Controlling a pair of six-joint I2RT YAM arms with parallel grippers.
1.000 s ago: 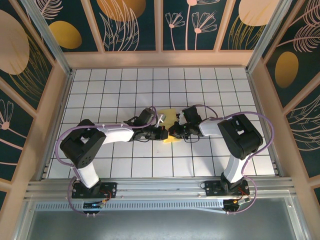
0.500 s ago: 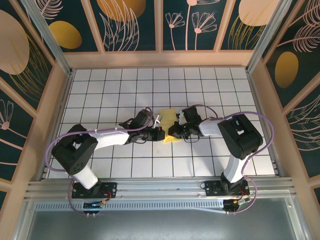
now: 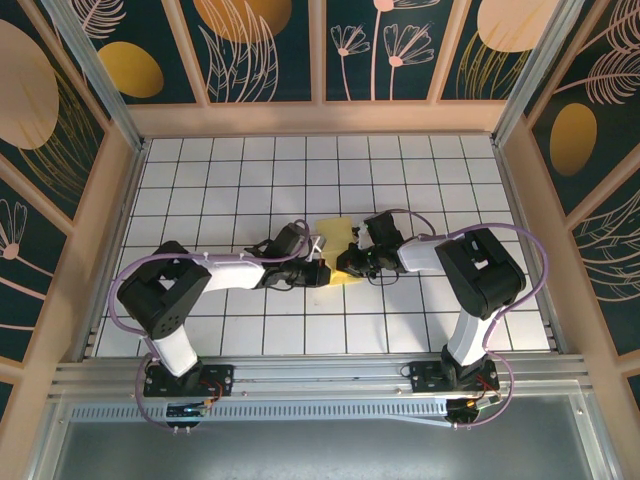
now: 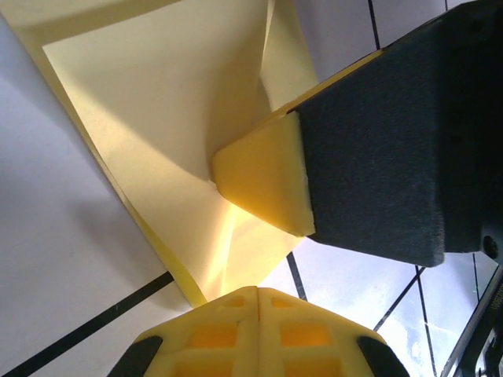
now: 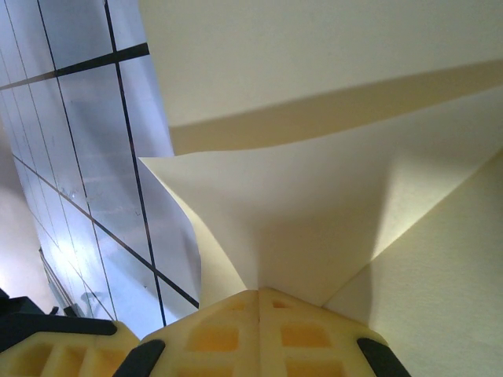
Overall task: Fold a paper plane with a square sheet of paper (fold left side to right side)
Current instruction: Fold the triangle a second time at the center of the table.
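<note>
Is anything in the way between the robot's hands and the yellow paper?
Nothing visible is. The left gripper and the right gripper are both pinched shut right on the square sheet of paper.

Paper (image 3: 335,230) lies on the table (image 3: 250,170) (mid-grid) between left gripper (image 3: 320,263) and right gripper (image 3: 347,263).

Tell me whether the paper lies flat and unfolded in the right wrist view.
No: the paper shows creases and overlapping flaps lifting off the table.

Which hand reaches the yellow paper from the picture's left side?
The left hand, whose arm lies across the left tiles; the right hand meets the paper from the opposite side.
</note>
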